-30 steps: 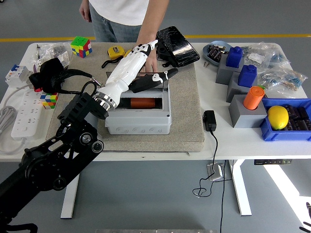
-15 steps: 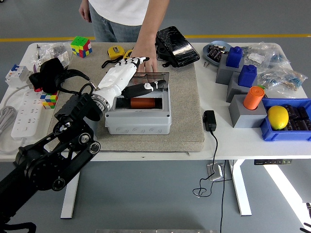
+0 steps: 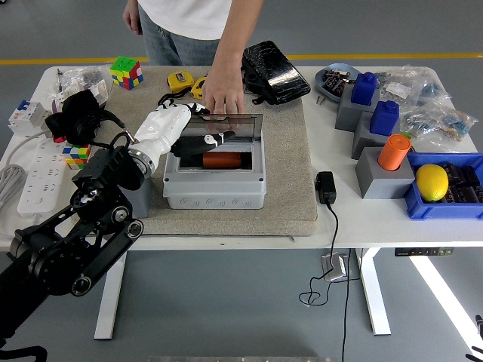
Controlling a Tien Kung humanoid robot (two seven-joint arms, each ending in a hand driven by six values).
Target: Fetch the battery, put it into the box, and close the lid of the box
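Note:
A grey box [image 3: 215, 183] stands on a beige mat [image 3: 290, 170] in the middle of the table. An orange battery [image 3: 223, 160] lies inside it. The box's clear lid [image 3: 243, 128] is tilted up at the back, and the battery shows in the opening below it. My left hand [image 3: 189, 130], white with dark fingertips, is at the box's left far corner, its thumb in front of the lid and its fingers relaxed, holding nothing. A person's hand [image 3: 223, 96] rests on the lid's far edge. My right hand's fingertips show at the lower right edge.
A white power strip [image 3: 38, 177], two colour cubes [image 3: 126, 72] and a black cable bundle [image 3: 79, 113] lie at the left. A black wrapped pack [image 3: 275, 72] lies on the mat's far right corner, a power adapter [image 3: 326, 187] to its right. Grey blocks, an orange cylinder [image 3: 394, 151] and a blue bin with a lemon [image 3: 432, 181] stand at the right.
My left hand has drawn back to the left and down from the box's far side. The lid has stayed raised at the back of the box. The person's hand has stayed at the far edge.

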